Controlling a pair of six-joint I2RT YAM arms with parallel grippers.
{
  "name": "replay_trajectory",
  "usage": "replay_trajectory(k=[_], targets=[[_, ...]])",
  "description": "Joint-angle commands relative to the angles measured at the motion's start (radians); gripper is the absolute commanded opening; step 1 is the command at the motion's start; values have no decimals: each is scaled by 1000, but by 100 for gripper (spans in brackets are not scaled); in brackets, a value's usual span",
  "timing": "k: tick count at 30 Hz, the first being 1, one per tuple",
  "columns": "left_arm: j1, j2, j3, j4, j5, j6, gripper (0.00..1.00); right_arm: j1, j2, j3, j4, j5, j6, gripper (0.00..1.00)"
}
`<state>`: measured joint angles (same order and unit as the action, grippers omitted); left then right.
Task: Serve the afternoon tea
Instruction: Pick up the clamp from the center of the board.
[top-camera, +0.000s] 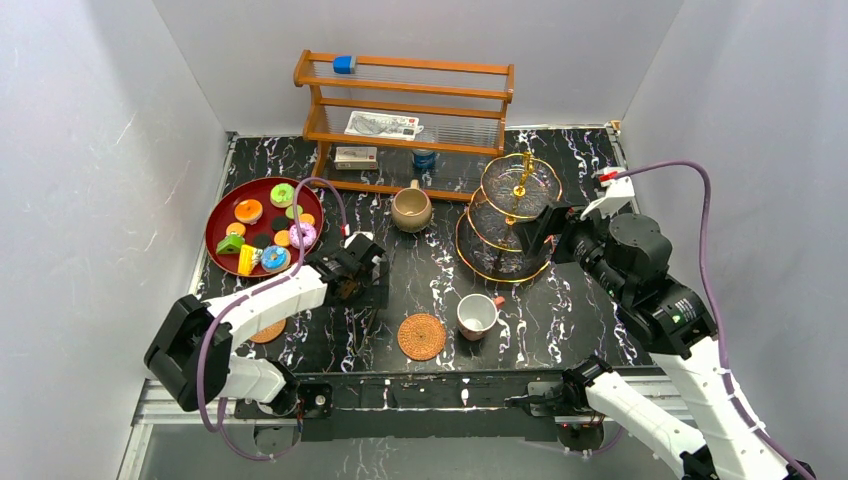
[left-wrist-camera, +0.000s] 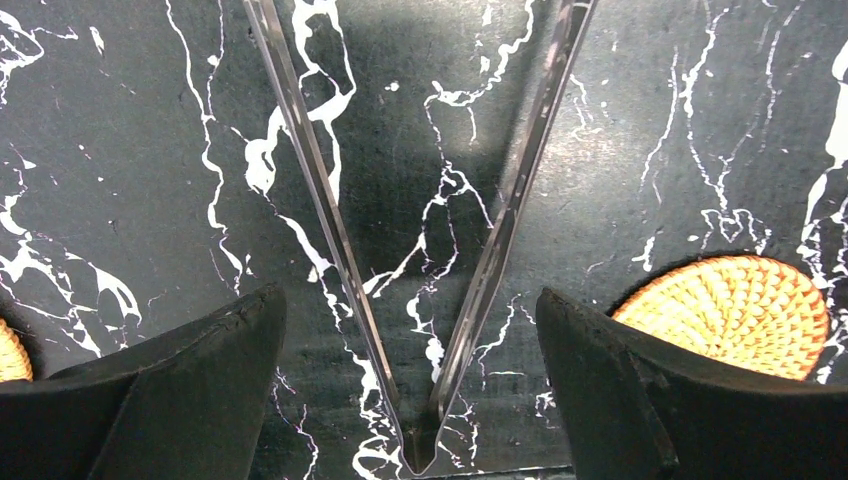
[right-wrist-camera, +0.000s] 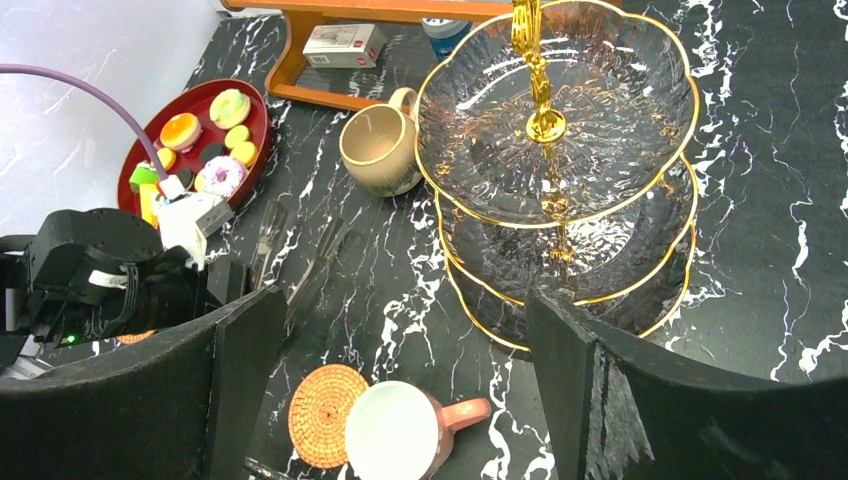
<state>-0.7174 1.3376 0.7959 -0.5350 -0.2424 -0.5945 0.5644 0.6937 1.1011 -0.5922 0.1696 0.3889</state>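
Marbled tabletop (top-camera: 430, 285), tongs (left-wrist-camera: 336, 235), tiered glass stand (top-camera: 500, 228)

Top camera looks steeply down from over the near edge onto the whole table (top-camera: 430, 270). Left wrist camera stares down, very close beside the woven coaster (left-wrist-camera: 735, 315). Right wrist camera faces it from farther, past the tiered stand (right-wrist-camera: 600, 150). All 3 share it.

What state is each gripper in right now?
Left gripper: open, holding nothing, above the tongs.
Right gripper: open, holding nothing, facing the tiered stand.

wooden rack (top-camera: 404, 107), metal tongs (left-wrist-camera: 325, 200), marble table (top-camera: 430, 280)
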Motion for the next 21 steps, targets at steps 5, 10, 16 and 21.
replay_trajectory(k=[5,10,16,21], targets=[[-11,-26,-55,72,-104,-23,84,3,-12,-8,59,9,-13,99],[-11,-25,-77,121,-123,-29,82,5,-12,-12,55,15,-13,99],[-11,15,-91,165,-142,-36,82,4,-7,-12,55,16,-9,99],[-11,32,-102,219,-143,-36,79,4,0,-13,57,18,-9,99]])
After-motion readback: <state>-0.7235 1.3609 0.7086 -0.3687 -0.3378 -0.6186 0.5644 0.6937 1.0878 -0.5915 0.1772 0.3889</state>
